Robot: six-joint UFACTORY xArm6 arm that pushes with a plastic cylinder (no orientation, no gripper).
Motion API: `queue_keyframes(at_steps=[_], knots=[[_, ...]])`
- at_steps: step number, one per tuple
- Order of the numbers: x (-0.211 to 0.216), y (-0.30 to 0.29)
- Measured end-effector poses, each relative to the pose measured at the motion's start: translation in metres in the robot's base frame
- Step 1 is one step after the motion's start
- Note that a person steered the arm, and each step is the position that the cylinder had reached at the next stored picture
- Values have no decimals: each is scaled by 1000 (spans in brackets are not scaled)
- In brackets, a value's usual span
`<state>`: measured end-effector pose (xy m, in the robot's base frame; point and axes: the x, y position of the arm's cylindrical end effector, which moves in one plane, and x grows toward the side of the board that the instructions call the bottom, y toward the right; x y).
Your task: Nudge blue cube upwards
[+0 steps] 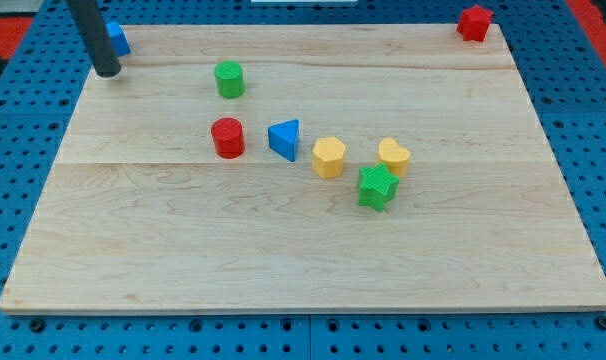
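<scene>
Hand hardware is absent on this arm: it ends in a dark rod, so nothing opens or grips, and the tip [106,71] rests on the bench [303,250] near its top-left corner. The blue cube [117,38] sits just above and right of the tip, apparently touching the rod and partly hidden by it. An upward nudge therefore requires the tip directly below the cube.

Looks like a lab or robotics test bench rather than a home or shop. Blue perforated panel [23,120] with a regular grid of holes, showing on every side of a pale wooden board [313,240]. Plain red areas with no visible holes at upper left and upper right of the frame. Small coloured plastic blocks scattered on the board.
</scene>
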<state>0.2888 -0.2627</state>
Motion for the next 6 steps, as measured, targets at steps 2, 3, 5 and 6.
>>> queue_keyframes(at_steps=[2, 3, 5, 6], knots=[[-20, -41], [-20, -27], [-48, -35], [-47, -35]])
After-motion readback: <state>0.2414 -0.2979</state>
